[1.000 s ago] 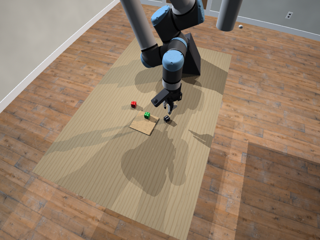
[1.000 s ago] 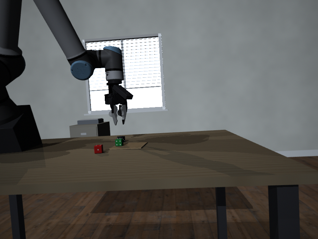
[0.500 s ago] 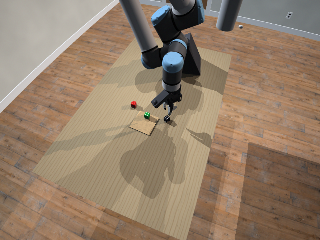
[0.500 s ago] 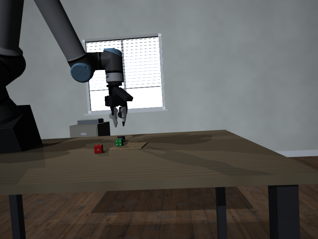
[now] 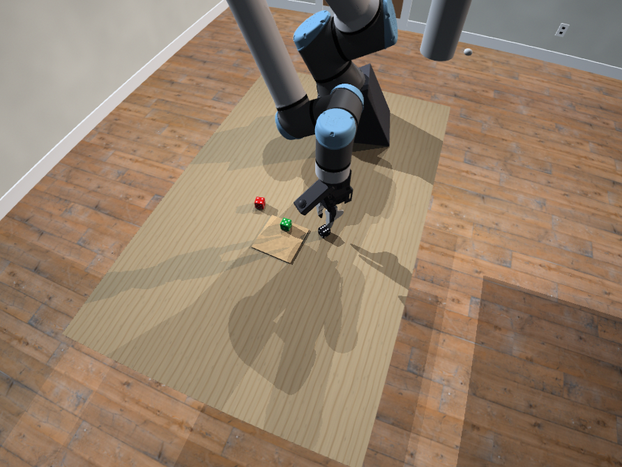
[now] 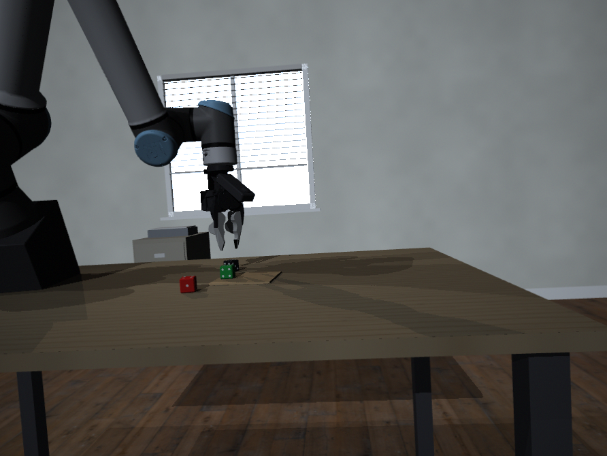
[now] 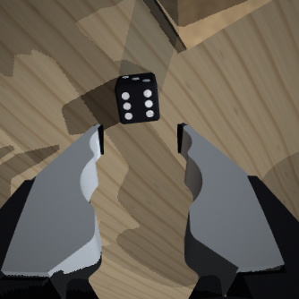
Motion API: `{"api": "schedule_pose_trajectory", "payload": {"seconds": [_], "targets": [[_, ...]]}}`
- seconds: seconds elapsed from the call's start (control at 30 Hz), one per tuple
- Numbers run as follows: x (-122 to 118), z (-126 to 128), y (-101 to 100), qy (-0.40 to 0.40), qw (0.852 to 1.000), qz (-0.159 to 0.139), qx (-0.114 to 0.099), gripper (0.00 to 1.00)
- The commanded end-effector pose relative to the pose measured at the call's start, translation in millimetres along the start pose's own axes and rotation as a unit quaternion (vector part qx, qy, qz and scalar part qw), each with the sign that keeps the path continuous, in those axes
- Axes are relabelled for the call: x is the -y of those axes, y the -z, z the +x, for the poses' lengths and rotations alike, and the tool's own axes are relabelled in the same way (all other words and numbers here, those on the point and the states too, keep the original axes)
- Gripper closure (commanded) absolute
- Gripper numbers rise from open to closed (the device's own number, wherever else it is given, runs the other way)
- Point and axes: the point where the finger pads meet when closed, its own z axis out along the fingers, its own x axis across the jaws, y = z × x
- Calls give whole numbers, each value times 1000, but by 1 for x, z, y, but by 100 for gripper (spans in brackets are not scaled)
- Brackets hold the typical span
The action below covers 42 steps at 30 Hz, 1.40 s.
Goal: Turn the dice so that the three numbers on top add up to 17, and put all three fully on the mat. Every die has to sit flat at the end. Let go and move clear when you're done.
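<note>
The numbers are given by white dots. On the black cube-shaped die [image 5: 323,231] [image 6: 236,264] [image 7: 138,99], the upper face shows six in the wrist view, and one side face shows three. The green cube-shaped die [image 5: 286,224] [image 6: 226,271] has four on the side face toward the exterior view; its top looks like five. The red cube-shaped die [image 5: 259,203] [image 6: 187,284] shows one on its side there; its top is too small to count surely.

You now have the gripper [image 5: 324,219] [image 6: 228,248] [image 7: 140,126] lower over the table [image 5: 165,311] [image 6: 343,314] [image 7: 242,89] than in either earlier exterior picture, and its fingertips appear closer to the black die [image 5: 323,231] [image 6: 235,265] [image 7: 137,98] from above. Your arm's wrist [image 5: 335,125] [image 6: 218,127] sits lower too. In the top view, you see the big shadow [image 5: 256,337] reaching farther from the arm's base, with a larger bright gap inside it, while the spiky shadow [image 5: 389,263] reaches closer to the black die.
</note>
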Motion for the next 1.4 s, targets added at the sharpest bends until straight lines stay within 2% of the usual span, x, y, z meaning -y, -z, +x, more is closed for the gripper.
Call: {"api": "schedule_pose_trajectory", "payload": {"seconds": [0.0, 0.47, 1.37], "targets": [[0, 0, -5, 0, 1000, 0, 1, 72], [1, 0, -19, 0, 1000, 0, 1, 72], [1, 0, -21, 0, 1000, 0, 1, 72]]}}
